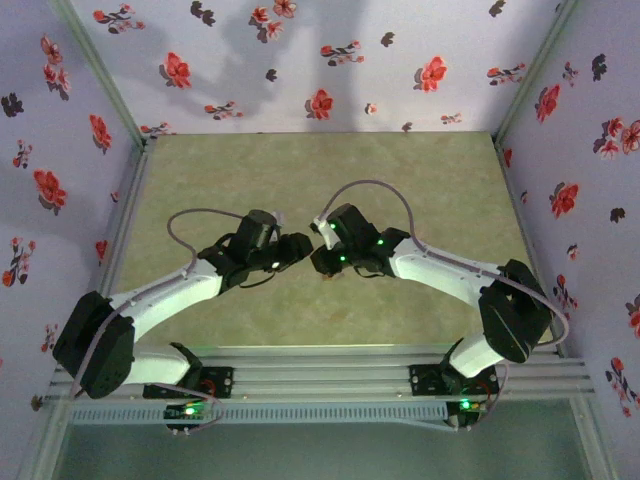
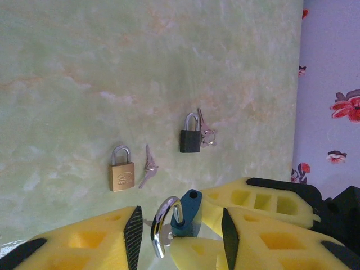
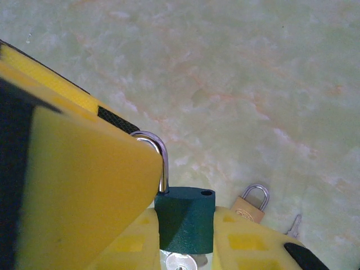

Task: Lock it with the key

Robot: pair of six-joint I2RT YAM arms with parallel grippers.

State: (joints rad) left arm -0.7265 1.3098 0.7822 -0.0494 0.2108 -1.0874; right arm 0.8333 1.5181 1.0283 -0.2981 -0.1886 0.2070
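Right, your right gripper (image 3: 185, 214) is clamped on the teal padlock (image 3: 185, 222) mid-table, while the left gripper (image 2: 181, 230) straddles it, jaws apart, at six o'clock in its wrist view. It looks like hard, slick metal, so grip the flat body, not the swung-open shackle (image 3: 162, 160). At six o'clock the key (image 3: 179, 262) is cut off, its seating unclear.

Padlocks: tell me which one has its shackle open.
The teal padlock up among the yellow fingers: its shackle is out of one hole in the body. The brass padlock and the black padlock lie shut on the table.
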